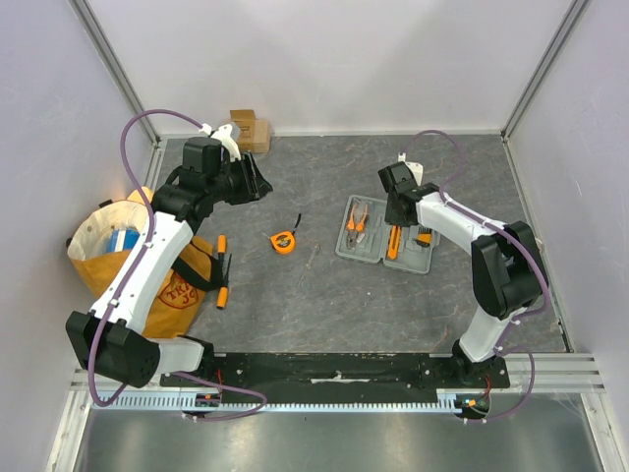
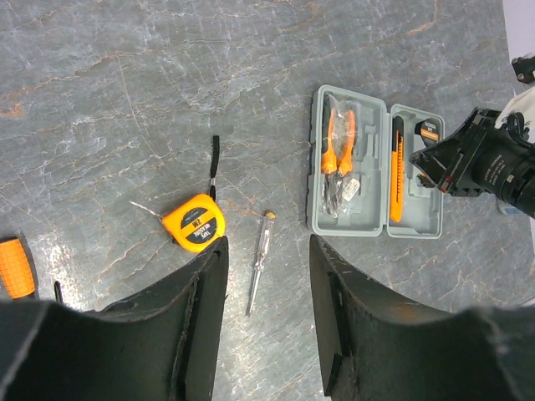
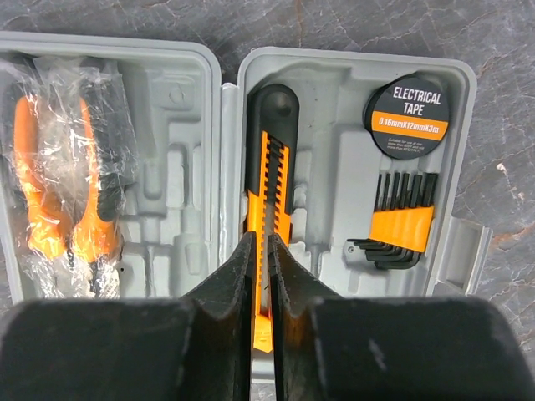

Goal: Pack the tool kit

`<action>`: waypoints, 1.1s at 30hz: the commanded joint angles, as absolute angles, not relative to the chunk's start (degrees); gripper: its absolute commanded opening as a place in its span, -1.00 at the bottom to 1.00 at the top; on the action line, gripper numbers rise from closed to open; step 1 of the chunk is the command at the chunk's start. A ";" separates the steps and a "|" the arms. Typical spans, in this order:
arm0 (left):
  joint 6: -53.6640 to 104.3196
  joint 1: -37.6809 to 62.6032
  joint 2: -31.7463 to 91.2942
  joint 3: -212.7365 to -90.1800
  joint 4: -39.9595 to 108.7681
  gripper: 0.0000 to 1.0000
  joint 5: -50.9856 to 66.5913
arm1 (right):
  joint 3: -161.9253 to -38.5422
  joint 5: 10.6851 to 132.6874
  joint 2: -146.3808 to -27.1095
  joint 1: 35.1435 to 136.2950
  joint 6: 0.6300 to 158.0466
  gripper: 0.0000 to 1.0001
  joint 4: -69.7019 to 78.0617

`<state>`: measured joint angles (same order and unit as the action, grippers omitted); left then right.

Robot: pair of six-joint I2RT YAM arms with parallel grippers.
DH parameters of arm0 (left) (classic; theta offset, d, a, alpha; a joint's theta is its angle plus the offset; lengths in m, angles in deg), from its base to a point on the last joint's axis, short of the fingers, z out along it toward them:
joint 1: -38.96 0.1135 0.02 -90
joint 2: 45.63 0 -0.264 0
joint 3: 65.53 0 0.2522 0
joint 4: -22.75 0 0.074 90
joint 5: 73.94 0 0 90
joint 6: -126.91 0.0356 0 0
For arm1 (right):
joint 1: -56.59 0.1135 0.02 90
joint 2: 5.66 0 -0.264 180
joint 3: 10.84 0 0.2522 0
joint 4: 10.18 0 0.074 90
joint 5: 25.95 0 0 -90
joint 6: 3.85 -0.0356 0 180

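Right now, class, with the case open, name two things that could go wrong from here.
1. The right end effector hangs nearly shut over the utility knife; lifting off might drag it out of the case.
2. The tape measure and thin screwdriver lie close together, so the open left end effector may knock one.

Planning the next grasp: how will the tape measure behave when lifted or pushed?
The tape measure looks boxy and rigid, so it probably won't deform. Lying flat, it would likely slide, not roll. Its black strap looks limp and may dangle.
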<state>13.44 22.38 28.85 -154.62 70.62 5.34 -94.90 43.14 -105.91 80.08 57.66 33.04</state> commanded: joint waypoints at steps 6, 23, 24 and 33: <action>14.06 22.35 28.72 -156.11 68.85 0.00 4.64 | -92.89 45.76 -109.98 79.88 58.20 -0.88 30.57; 13.97 22.35 29.42 -157.34 68.94 0.00 4.73 | -94.81 45.06 -104.63 79.97 55.74 -0.93 29.86; 13.97 22.35 29.51 -157.34 68.94 0.00 4.73 | -96.04 44.89 -104.19 79.97 55.66 -0.89 30.39; 14.14 22.35 28.99 -155.93 69.47 0.08 4.73 | -100.10 49.18 -100.59 80.58 55.13 -0.59 32.15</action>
